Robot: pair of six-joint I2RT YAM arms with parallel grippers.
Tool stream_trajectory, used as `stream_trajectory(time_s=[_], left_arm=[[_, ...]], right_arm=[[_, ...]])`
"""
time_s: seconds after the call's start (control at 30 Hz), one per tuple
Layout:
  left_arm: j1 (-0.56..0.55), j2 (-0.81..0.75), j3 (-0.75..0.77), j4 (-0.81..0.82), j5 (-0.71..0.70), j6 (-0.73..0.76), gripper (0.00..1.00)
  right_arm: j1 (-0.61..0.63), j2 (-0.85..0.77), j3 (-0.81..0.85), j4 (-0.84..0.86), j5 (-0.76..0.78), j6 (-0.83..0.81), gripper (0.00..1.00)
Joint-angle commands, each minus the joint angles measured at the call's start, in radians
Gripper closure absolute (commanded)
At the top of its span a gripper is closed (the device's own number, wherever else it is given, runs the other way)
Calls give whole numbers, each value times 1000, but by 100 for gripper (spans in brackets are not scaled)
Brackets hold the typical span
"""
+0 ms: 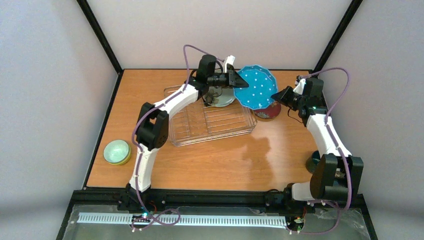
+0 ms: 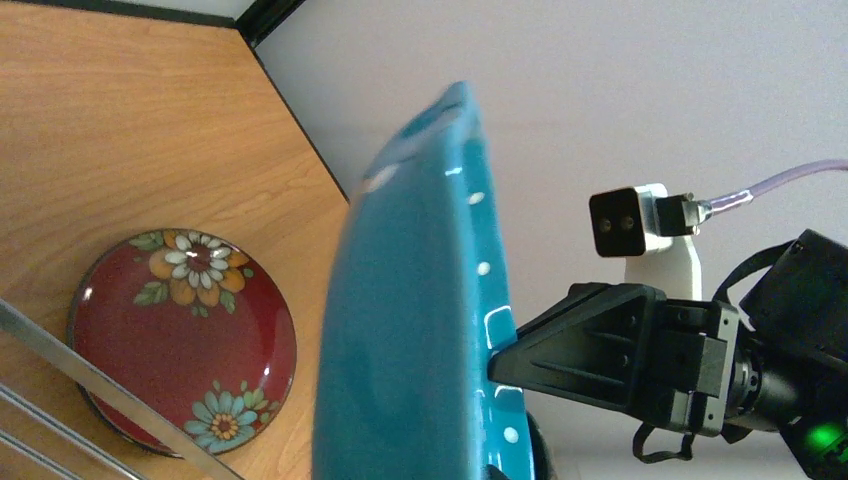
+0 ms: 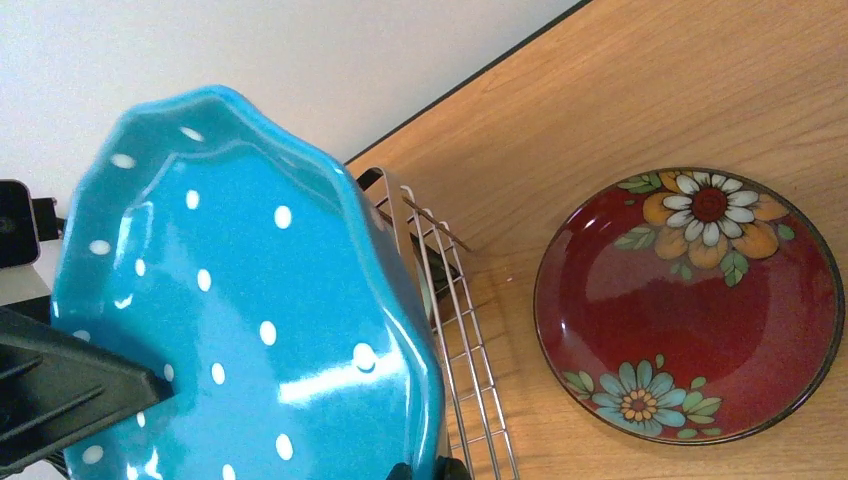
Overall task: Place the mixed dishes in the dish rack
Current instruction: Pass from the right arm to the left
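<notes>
Black fingers of my right gripper [image 1: 277,95] were pressed together on the right rim of the blue dotted plate [image 1: 256,87], holding it in the air, steeply tilted with its dotted face toward the overhead camera. My left gripper [image 1: 234,80] sat at the plate's opposite edge with one finger [image 3: 70,390] against the dotted face, but I could not tell whether it was clamped or loose. From the left wrist I saw the plate almost edge-on, filling the middle of the view. It hung over the far right corner of the dish rack [image 1: 220,122]. Below it, the small red floral plate [image 1: 267,111] lay flat on the wooden table [image 1: 200,165], just outside the rack's right end. The rack's wire bars [image 3: 450,350] ran close under the plate's lower edge. My left forearm stretched across the rack's far half, and under its wrist a pale dish [image 1: 220,99] lay in the rack, too hidden to name. Well apart, near the table's left edge, the yellow-green bowl [image 1: 119,161] stood with pale mint showing on top. At the right, only an edge of the dark green mug [image 1: 313,162] showed behind my right arm.
</notes>
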Motion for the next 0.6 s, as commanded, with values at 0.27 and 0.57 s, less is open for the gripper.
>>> stream_trajectory(time_s=[0.27,0.57], left_arm=[[-40,-32,25,34,15,16,100],[-41,-117,10,-86,-130,160,100]], right_arm=[[53,-36,22,80,-81,10,98],[55,-40,35,72,-65,0,63]])
